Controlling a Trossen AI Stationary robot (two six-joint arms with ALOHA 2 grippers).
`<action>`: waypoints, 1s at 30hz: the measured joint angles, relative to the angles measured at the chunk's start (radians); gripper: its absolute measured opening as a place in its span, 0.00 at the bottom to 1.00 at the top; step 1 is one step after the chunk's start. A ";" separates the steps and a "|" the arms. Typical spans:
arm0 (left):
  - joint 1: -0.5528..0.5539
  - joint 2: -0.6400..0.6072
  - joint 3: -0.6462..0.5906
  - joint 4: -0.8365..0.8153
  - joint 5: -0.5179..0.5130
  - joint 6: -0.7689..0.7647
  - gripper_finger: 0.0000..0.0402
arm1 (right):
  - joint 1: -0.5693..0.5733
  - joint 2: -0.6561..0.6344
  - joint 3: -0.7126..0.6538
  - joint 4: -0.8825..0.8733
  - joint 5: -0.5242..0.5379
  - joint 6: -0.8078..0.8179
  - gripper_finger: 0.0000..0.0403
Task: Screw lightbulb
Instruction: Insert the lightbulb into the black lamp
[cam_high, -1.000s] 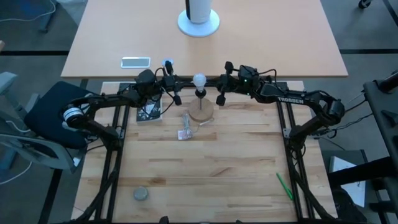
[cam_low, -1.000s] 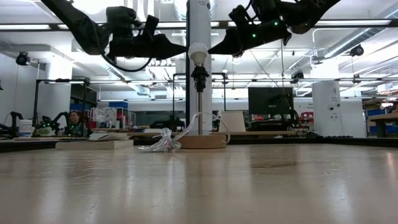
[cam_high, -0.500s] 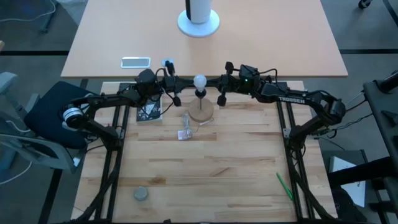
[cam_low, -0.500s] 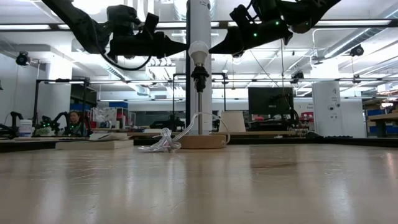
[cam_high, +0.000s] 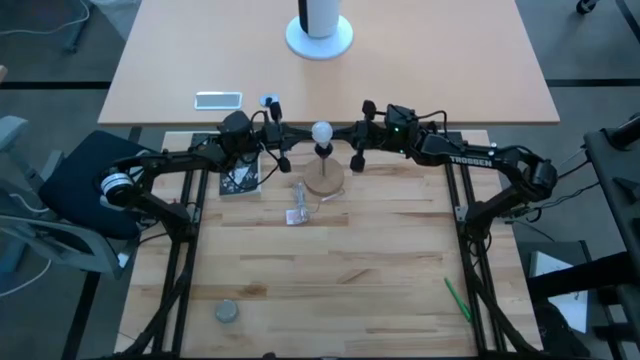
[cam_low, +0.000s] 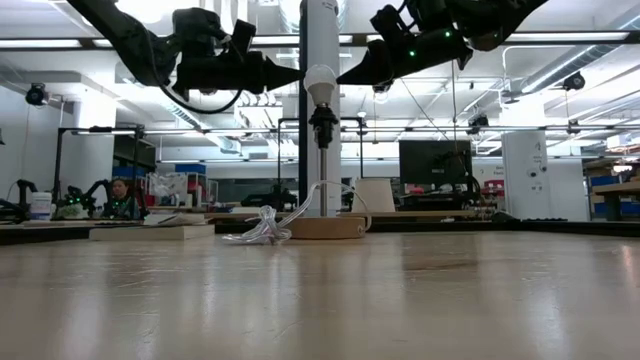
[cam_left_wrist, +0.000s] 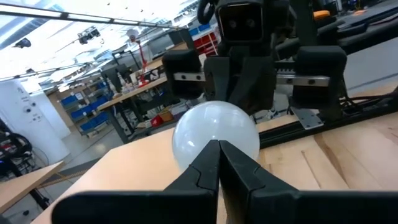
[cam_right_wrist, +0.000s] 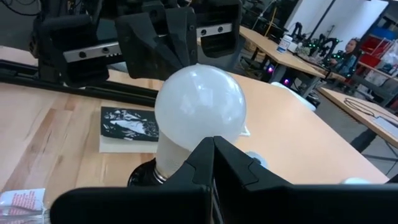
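Wooden tabletop (cam_high: 330, 270): lightbulb (cam_high: 321, 131) is sitting light, slippery, fragile in its socket (cam_low: 322, 122); you are flanking its globe with left gripper (cam_high: 285, 160) and right gripper (cam_high: 356, 160), both clenched empty.

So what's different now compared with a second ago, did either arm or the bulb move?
Almost nothing. The right end effector has shifted slightly along with the lightbulb. The left end effector stays level beside the bulb, both with fingers shut. The bulb stays seated in the black socket, and the wooden base and plastic wrapper lie as before.
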 joint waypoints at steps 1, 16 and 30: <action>0.000 0.000 0.000 0.000 -0.002 0.002 0.00 | 0.003 0.000 0.000 -0.002 0.000 0.000 0.00; 0.000 0.001 0.000 -0.009 -0.071 0.014 0.00 | 0.041 0.000 0.000 -0.018 -0.005 0.000 0.00; 0.000 -0.022 0.000 -0.079 -0.074 0.033 0.00 | 0.040 -0.091 0.000 -0.127 0.052 -0.001 0.00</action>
